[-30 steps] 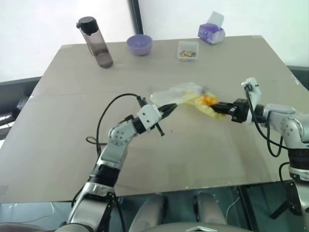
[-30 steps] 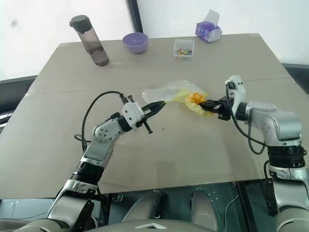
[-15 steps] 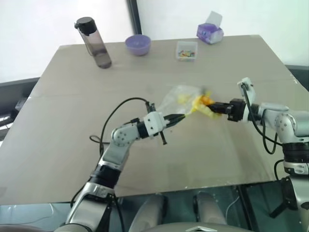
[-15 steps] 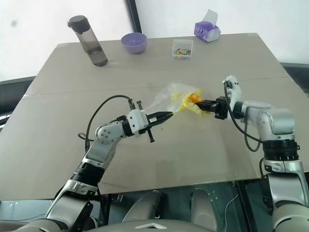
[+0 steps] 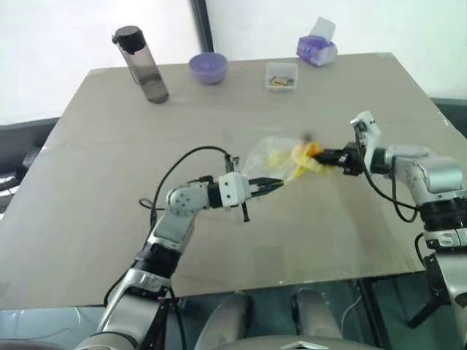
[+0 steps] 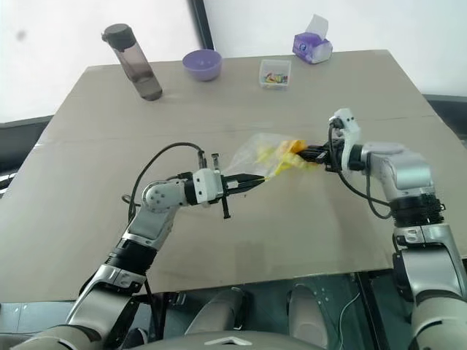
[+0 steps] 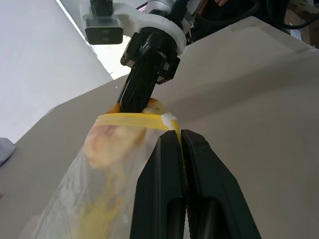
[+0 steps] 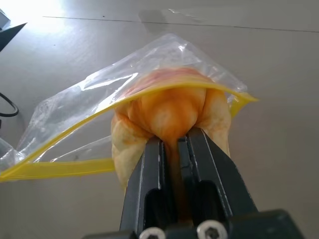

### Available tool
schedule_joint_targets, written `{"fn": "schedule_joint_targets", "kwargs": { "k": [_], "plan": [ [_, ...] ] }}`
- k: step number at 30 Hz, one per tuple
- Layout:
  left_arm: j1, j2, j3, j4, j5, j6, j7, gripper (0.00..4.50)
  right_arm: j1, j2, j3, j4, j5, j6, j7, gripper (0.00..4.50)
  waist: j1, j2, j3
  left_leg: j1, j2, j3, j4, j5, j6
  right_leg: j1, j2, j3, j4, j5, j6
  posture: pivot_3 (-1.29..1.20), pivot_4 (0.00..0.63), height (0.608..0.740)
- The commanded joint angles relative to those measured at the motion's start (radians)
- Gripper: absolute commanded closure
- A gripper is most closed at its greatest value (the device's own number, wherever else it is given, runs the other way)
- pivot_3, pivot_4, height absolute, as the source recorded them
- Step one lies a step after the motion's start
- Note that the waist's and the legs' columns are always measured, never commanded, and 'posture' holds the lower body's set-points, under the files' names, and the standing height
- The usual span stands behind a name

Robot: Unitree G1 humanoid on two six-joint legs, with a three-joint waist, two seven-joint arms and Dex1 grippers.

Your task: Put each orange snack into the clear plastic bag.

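while two hands grip, one orange snack (image 8: 169, 117) enters one clear plastic bag (image 8: 84, 112).

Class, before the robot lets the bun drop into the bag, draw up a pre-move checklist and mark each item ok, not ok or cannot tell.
1. Right pincer grips the orange bun: ok, shut on it.
2. Left pincer holds the clear plastic bag by its yellow seal strip: ok.
3. Bag mouth open in front of the bun: ok, the strip arches over it.
4. Bun fully past the seal strip: not ok, it sits at the mouth, part still outside.
5. Bun will stay inside once released: cannot tell.
6. Clear box of colourful bits out of the way: ok, far across the table.
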State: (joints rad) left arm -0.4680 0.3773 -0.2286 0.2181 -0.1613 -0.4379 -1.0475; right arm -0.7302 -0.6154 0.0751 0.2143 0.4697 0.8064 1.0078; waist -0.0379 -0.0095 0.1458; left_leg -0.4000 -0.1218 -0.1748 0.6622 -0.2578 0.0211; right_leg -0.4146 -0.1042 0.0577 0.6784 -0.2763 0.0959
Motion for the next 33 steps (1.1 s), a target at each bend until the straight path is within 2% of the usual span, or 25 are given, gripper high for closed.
{"fn": "schedule_joint_targets", "kwargs": {
  "k": [1, 2, 3, 6, 9, 10, 13, 16, 18, 20, 22, 25, 28, 32, 33],
  "plan": [
    [-0.011, -0.004, 0.006, -0.003, -0.015, -0.03, -0.006, 4.5, -0.022, 0.019, -0.011, -0.057, 0.017, -0.005, 0.009, 4.49, -0.004, 0.0, 0.0, 0.0, 0.0, 0.0, 0.0, 0.0, 0.0, 0.0, 0.0, 0.0, -0.001, 0.0, 0.0, 0.0, 0.15, 0.74],
    [-0.011, -0.004, 0.006, -0.001, -0.015, -0.033, -0.007, 4.5, -0.033, 0.023, 0.007, -0.01, -0.043, -0.039, -0.042, 4.49, -0.004, 0.0, 0.0, 0.0, 0.0, 0.0, 0.0, 0.0, 0.0, 0.0, -0.001, 0.001, -0.001, 0.0, 0.0, 0.0, 0.15, 0.74],
    [-0.012, -0.006, 0.005, 0.0, -0.015, -0.034, -0.009, 4.5, -0.031, 0.023, 0.016, -0.006, -0.055, -0.061, -0.031, 4.49, -0.002, 0.0, 0.0, 0.0, 0.0, 0.001, 0.0, 0.0, 0.0, 0.0, -0.001, 0.001, -0.001, 0.0, 0.0, 0.0, 0.15, 0.74],
    [-0.016, -0.011, 0.001, 0.003, -0.016, -0.04, -0.016, 4.5, -0.012, 0.021, 0.017, -0.082, 0.003, -0.03, 0.052, 4.49, 0.002, 0.0, 0.0, 0.0, -0.001, 0.0, 0.001, 0.0, 0.0, 0.0, 0.0, 0.0, 0.0, 0.0, 0.0, 0.0, 0.15, 0.74],
    [-0.022, -0.016, 0.0, 0.008, -0.017, -0.043, -0.023, 4.5, -0.047, 0.044, 0.048, 0.028, -0.139, -0.123, -0.085, 4.49, -0.003, 0.0, 0.0, 0.0, -0.001, 0.0, 0.001, 0.0, 0.0, 0.0, 0.0, 0.0, 0.0, 0.0, 0.0, 0.0, 0.15, 0.74],
    [-0.024, -0.017, 0.0, 0.009, -0.017, -0.046, -0.026, 4.5, -0.048, 0.044, 0.057, 0.044, -0.163, -0.167, -0.079, 4.49, -0.002, 0.0, 0.0, 0.0, -0.001, 0.001, 0.001, 0.0, 0.0, 0.0, -0.001, 0.0, 0.0, 0.0, 0.0, 0.0, 0.15, 0.74],
    [-0.028, -0.018, -0.001, 0.014, -0.019, -0.051, -0.034, 4.5, -0.022, 0.048, 0.036, -0.041, -0.061, -0.101, 0.036, 4.49, -0.002, 0.0, 0.0, -0.001, -0.001, 0.0, 0.002, 0.0, 0.0, 0.0, 0.0, 0.0, 0.0, 0.0, 0.0, 0.0, 0.15, 0.74],
    [-0.034, -0.018, -0.003, 0.022, -0.019, -0.06, -0.045, 4.5, -0.037, 0.069, 0.052, 0.017, -0.145, -0.145, -0.06, 4.49, -0.004, 0.0, 0.0, -0.001, -0.001, 0.0, 0.001, 0.0, 0.0, 0.0, 0.0, 0.0, 0.0, 0.0, 0.0, 0.0, 0.15, 0.74],
    [-0.038, -0.02, -0.003, 0.025, -0.02, -0.061, -0.047, 4.5, -0.033, 0.065, 0.076, 0.051, -0.203, -0.249, -0.061, 4.49, -0.002, 0.0, 0.0, 0.0, -0.001, 0.0, 0.002, 0.0, 0.0, 0.0, 0.0, 0.0, 0.0, 0.0, 0.0, 0.0, 0.15, 0.74],
    [-0.043, -0.023, -0.004, 0.03, -0.019, -0.064, -0.049, 4.5, -0.031, 0.096, 0.037, -0.003, -0.111, -0.141, -0.031, 4.49, -0.002, 0.0, 0.0, -0.001, -0.001, 0.0, 0.002, 0.0, 0.0, 0.0, 0.0, 0.0, 0.001, 0.0, 0.0, 0.0, 0.15, 0.74],
    [-0.047, -0.025, -0.004, 0.036, -0.019, -0.066, -0.051, 4.5, -0.045, 0.127, 0.032, -0.003, -0.118, -0.086, -0.087, 4.49, -0.005, 0.0, 0.0, -0.001, -0.001, 0.0, 0.002, 0.0, 0.0, 0.0, 0.0, 0.0, 0.0, 0.0, 0.0, 0.0, 0.15, 0.74],
    [-0.051, -0.03, -0.004, 0.041, -0.018, -0.068, -0.053, 4.5, -0.045, 0.148, 0.045, 0.001, -0.158, -0.118, -0.131, 4.49, -0.004, 0.0, 0.0, 0.0, -0.001, 0.0, 0.002, 0.0, 0.0, 0.0, 0.0, 0.0, 0.001, 0.0, 0.0, 0.0, 0.15, 0.74],
    [-0.052, -0.04, -0.011, 0.042, -0.013, -0.072, -0.05, 4.5, -0.053, 0.23, 0.0, -0.018, -0.128, -0.097, -0.217, 4.49, -0.006, 0.0, 0.0, -0.001, -0.001, 0.0, 0.002, 0.0, 0.0, 0.0, 0.0, 0.0, 0.001, 0.0, 0.0, 0.0, 0.15, 0.74],
    [-0.048, -0.047, -0.009, 0.048, -0.01, -0.078, -0.044, 4.5, -0.018, 0.24, 0.008, -0.072, -0.139, -0.098, -0.226, 2.9, -0.004, 0.0, 0.0, -0.001, -0.001, 0.0, 0.002, 0.0, 0.0, 0.0, 0.0, 0.0, 0.001, 0.0, 0.0, 0.0, 0.15, 0.74],
    [-0.048, -0.048, -0.008, 0.049, -0.009, -0.079, -0.043, 4.5, -0.014, 0.24, 0.003, -0.074, -0.141, -0.099, -0.234, 2.39, -0.003, 0.0, 0.0, -0.001, -0.001, 0.0, 0.002, 0.0, 0.0, 0.0, 0.0, 0.0, 0.001, 0.0, 0.0, 0.0, 0.15, 0.74]
  ]
}}
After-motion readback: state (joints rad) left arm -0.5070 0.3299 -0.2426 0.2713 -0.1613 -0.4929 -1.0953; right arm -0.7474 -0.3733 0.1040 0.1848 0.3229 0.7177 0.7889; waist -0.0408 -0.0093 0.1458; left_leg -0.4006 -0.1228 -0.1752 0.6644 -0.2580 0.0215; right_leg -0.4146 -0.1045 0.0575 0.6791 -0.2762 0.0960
